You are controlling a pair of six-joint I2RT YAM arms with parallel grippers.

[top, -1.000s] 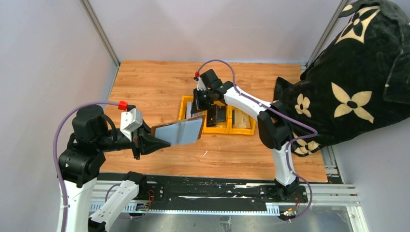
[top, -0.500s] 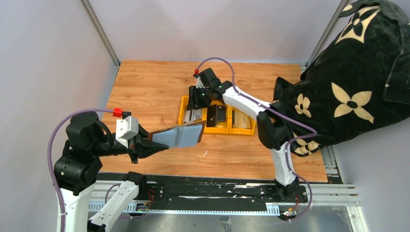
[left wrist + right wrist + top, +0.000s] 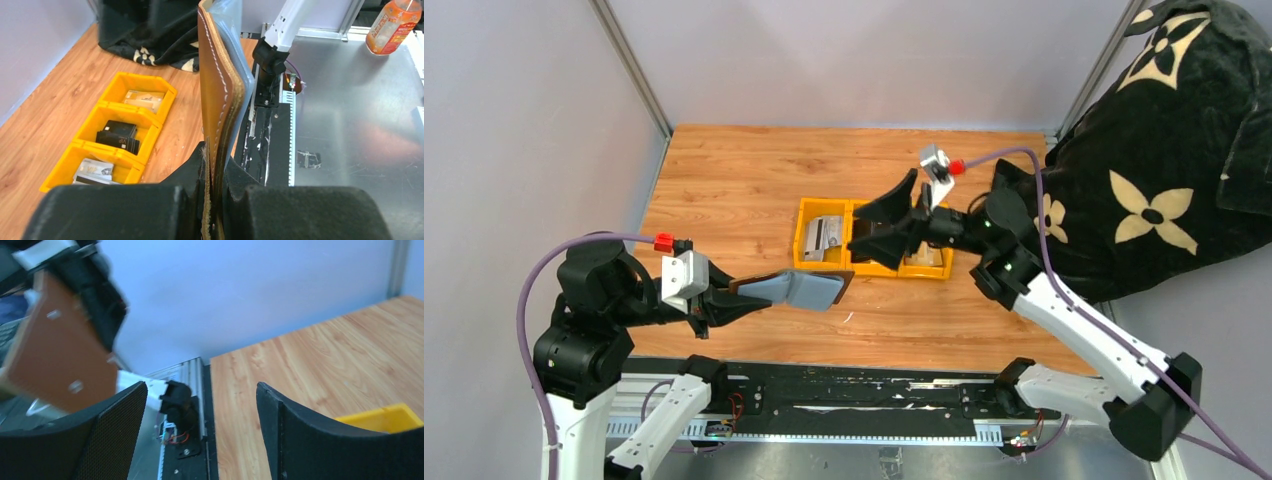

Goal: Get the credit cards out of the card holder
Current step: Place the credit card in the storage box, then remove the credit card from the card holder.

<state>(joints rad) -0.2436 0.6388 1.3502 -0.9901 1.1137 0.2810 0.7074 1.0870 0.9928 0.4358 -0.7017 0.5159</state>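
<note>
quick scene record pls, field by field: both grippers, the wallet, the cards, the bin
left gripper: shut on the card holder's edge
card holder: open, held off the table, grey inside facing up
right gripper: open, empty, over the yellow bin in the top view
yellow bin: three compartments, on the table
credit cards: in the bin; silvery, black and tan, one colour per compartment
cards left in holder: cannot tell

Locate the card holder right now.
Top view, left of centre: the card holder is held aloft in the left gripper, just on the near side of the yellow bin.
</note>
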